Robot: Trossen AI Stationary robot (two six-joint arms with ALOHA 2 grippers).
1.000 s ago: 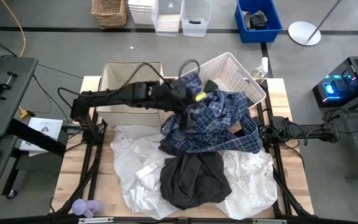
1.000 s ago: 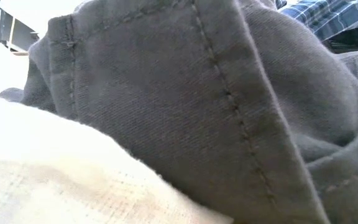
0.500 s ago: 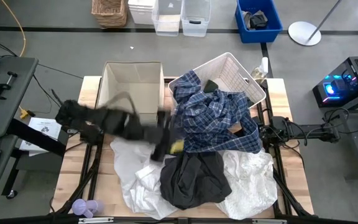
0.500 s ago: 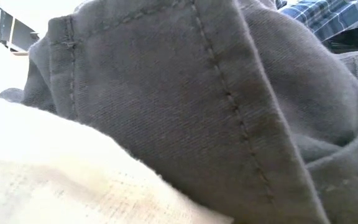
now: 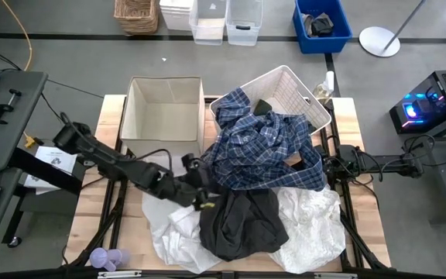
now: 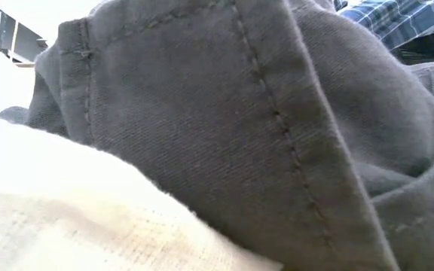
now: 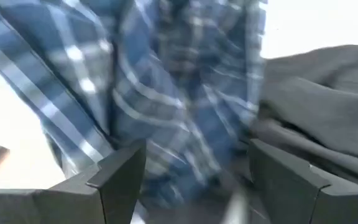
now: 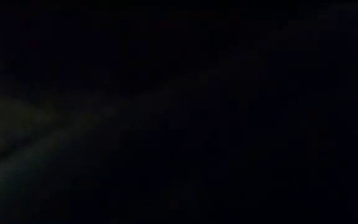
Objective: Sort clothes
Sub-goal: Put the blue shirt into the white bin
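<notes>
The blue-white plaid shirt [image 5: 262,147] drapes from the white basket [image 5: 300,89] down over the pile on the table. A dark green garment [image 5: 263,106] shows in the basket. The dark grey garment [image 5: 238,221] lies on two white ones [image 5: 165,186] [image 5: 312,221] and fills the low view [image 6: 239,113]. My left gripper [image 5: 200,188] is open and low at the shirt's near-left hem. Its wrist view shows plaid cloth [image 7: 166,93] just ahead of the gripper [image 7: 197,168] and grey cloth [image 7: 322,106] to one side. My right arm [image 5: 362,163] rests at the table's right, its gripper buried under cloth. My left gripper's open fingers [image 7: 120,174] stand level before the plaid shirt's near-left hem [image 7: 185,155], coming from the table's left. Whether they touch the cloth, I cannot tell.
The beige fabric bin [image 5: 165,108] stands at the far left beside the basket. A small purple object [image 5: 105,258] lies at the near left corner. Storage boxes and a blue crate [image 5: 321,23] stand on the floor beyond the table.
My left gripper has swung from above the basket and the shirt's far part toward the table's near edge and down, ending low at the shirt's near-left hem beside the dark grey garment.
</notes>
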